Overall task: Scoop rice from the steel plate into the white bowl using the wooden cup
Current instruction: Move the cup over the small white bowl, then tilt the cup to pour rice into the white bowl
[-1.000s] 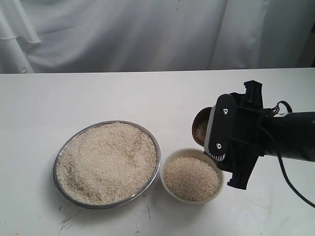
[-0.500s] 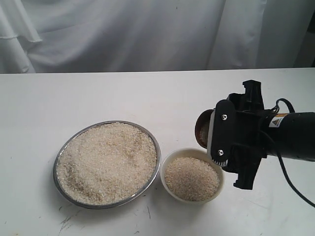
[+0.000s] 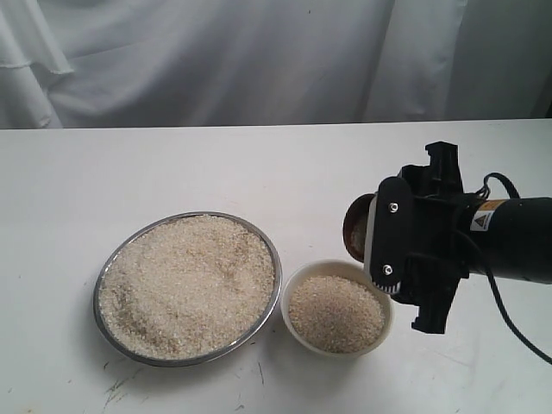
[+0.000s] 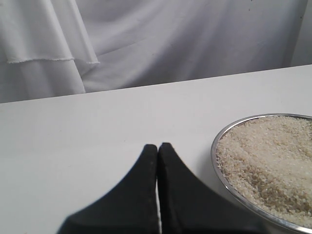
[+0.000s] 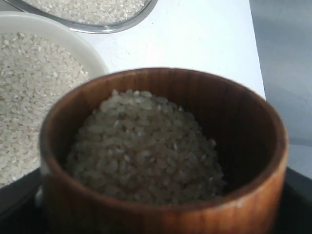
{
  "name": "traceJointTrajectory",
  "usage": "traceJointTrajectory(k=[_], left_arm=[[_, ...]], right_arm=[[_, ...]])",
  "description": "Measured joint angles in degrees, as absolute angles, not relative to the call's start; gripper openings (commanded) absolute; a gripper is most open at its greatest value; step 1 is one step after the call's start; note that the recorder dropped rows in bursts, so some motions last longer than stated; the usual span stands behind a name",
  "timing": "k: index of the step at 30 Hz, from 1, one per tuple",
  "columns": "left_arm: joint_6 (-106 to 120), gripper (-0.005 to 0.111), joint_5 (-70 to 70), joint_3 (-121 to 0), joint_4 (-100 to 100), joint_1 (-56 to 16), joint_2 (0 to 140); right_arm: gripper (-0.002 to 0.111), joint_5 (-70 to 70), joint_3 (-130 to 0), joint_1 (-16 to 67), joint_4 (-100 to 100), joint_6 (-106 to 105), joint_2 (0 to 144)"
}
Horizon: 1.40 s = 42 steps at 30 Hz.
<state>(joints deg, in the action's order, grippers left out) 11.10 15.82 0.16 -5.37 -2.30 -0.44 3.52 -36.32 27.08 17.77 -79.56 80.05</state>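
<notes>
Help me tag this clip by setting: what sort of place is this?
Likely a staged robot test bench, not a kitchen: plain white table, white cloth backdrop, black robot arm by the white bowl.

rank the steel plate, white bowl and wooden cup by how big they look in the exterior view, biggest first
1. steel plate, clearly the widest
2. white bowl
3. wooden cup, which looks smallest, but only part of it shows, so this rank is less sure
</notes>
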Motion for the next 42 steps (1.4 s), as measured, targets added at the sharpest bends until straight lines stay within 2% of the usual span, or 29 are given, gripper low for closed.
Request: traceJointTrajectory(k=[6,28,42], left_arm=[[11.1,0.0,15.82,0.16,-5.37,-2.3,-0.44],[11.1,0.0,15.82,0.16,-5.37,-2.3,-0.44],[11.1,0.0,15.82,0.16,-5.37,-2.3,-0.44]], right_arm=[[0.0,3.89,-36.32,27.08,17.11,-79.56,80.05],[0.0,4.59,-36.86,29.04,-6.08,-68.72,84.96],[0.0,12.09,-44.52,30.67,-36.74,-49.02,90.21]])
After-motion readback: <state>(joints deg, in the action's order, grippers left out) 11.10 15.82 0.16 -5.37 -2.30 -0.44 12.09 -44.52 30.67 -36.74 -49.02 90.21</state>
